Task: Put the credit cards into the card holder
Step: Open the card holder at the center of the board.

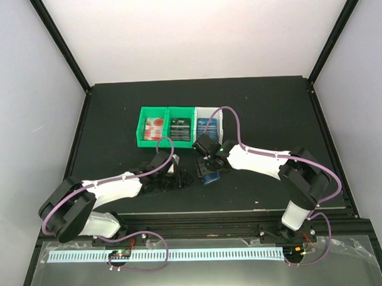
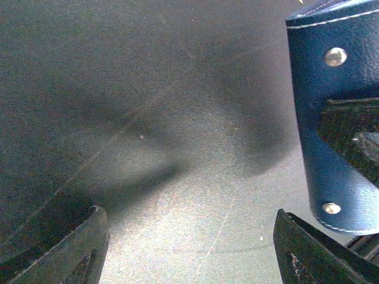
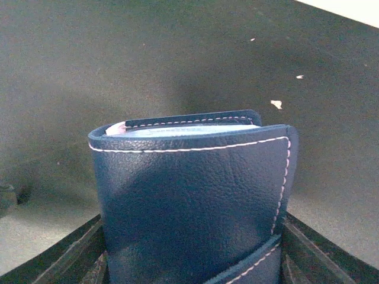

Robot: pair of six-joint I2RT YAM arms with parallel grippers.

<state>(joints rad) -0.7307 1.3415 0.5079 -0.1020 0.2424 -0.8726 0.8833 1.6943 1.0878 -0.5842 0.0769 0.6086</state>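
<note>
Card holder (image 3: 189, 201), dark blue with pale stitching, is standing folded and upright between the two arms, over a black table (image 1: 115, 114). I cannot tell whether it is resting on the mat or raised just off it. That matte surface (scuffed and flecked with pale specks in the wrist views) is stretching back to white walls framed by black struts. The right gripper (image 1: 210, 162) is grasping the card holder, a dark finger pressing against each side, and a pale card edge (image 3: 177, 131) is peeking out of the fold at the top. The left gripper (image 2: 189, 248) is hanging released low over the bare mat, jaws wide with nothing between them, and the card holder is just beyond the finger on the right of its wrist view. Both arms are reaching forward and inward, elbows bent outward, wrists nearly meeting at mid-table. Farther back, a green-and-white bin (image 1: 169, 142) is holding red-and-white credit cards (image 1: 155, 126) in its left compartment, dark credit cards (image 1: 180, 126) in the middle one and blue credit cards (image 1: 208, 124) in the white right one.
</note>
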